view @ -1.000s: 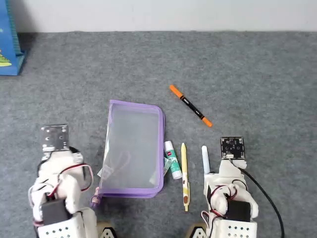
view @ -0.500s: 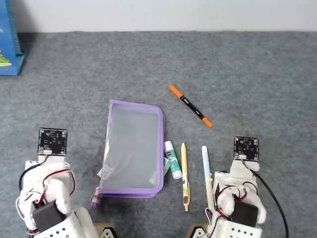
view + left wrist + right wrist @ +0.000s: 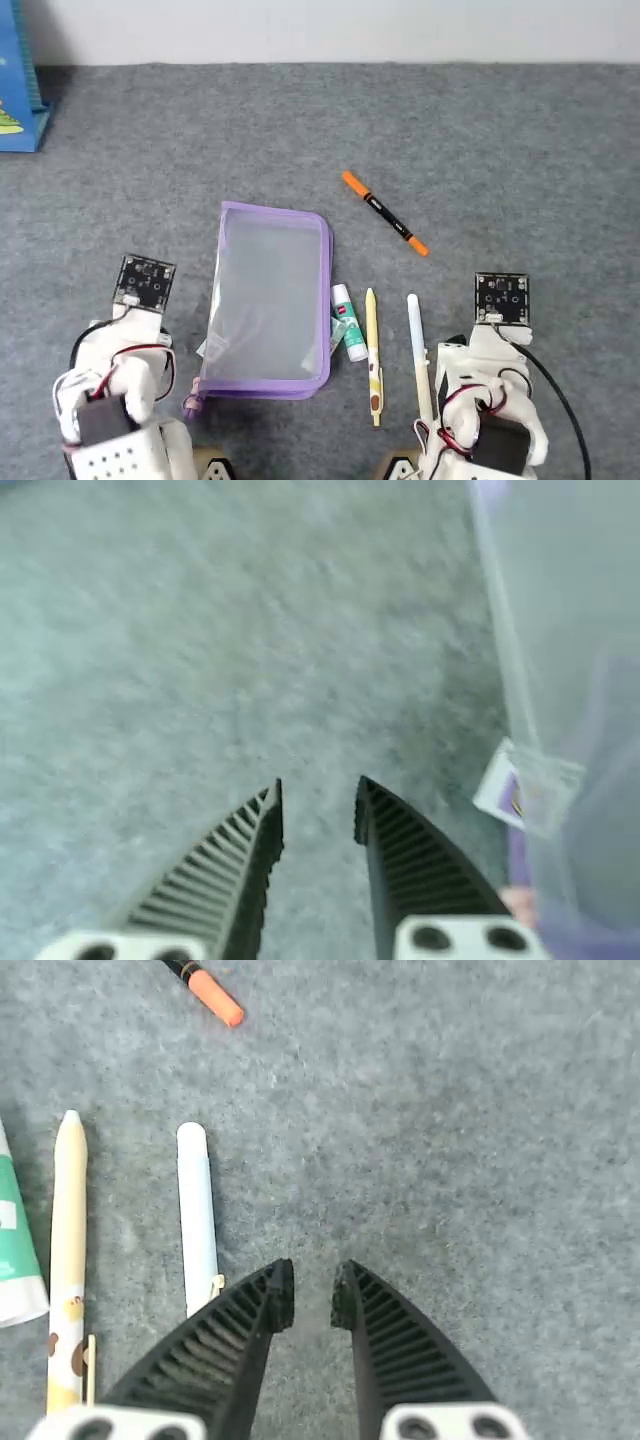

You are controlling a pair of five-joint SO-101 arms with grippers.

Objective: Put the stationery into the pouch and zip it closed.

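The pouch (image 3: 268,305) lies on the table (image 3: 500,130) to the right of the left gripper (image 3: 318,815), just beside it, its long side running the way the gripper points. The pouch's tag (image 3: 510,790) sits near the gripper on that same side. To the left of the right gripper (image 3: 310,1295), just beside it, lies the nearest pen (image 3: 197,1215), parallel to the gripper. Farther left come the second pen (image 3: 66,1250) and then the glue stick (image 3: 349,322), right against the pouch's edge. The marker (image 3: 385,213) lies ahead of the right gripper and to its left, well apart from it, slanted, beyond the row of pens.
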